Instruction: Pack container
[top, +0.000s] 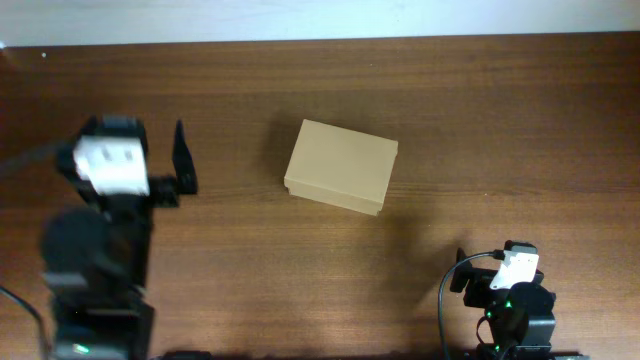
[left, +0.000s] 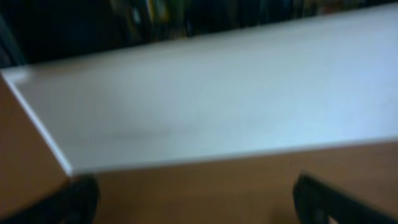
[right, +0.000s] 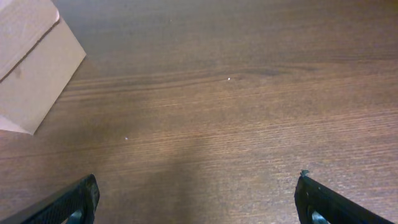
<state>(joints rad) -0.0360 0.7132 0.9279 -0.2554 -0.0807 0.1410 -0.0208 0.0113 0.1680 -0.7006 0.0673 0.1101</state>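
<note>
The container (top: 341, 166) is a small tan cardboard box with its lid down, in the middle of the wooden table. Its corner also shows at the top left of the right wrist view (right: 31, 62). My left gripper (top: 135, 128) is open and empty at the left, well apart from the box; in the blurred left wrist view its fingers (left: 196, 202) point at the table's far edge. My right gripper (top: 497, 262) is open and empty at the lower right, its fingers (right: 199, 202) spread wide over bare table. No other item to pack is in view.
A white wall (left: 217, 93) runs behind the table's far edge (top: 320, 40). Bare wood (right: 236, 112) lies between the right gripper and the box.
</note>
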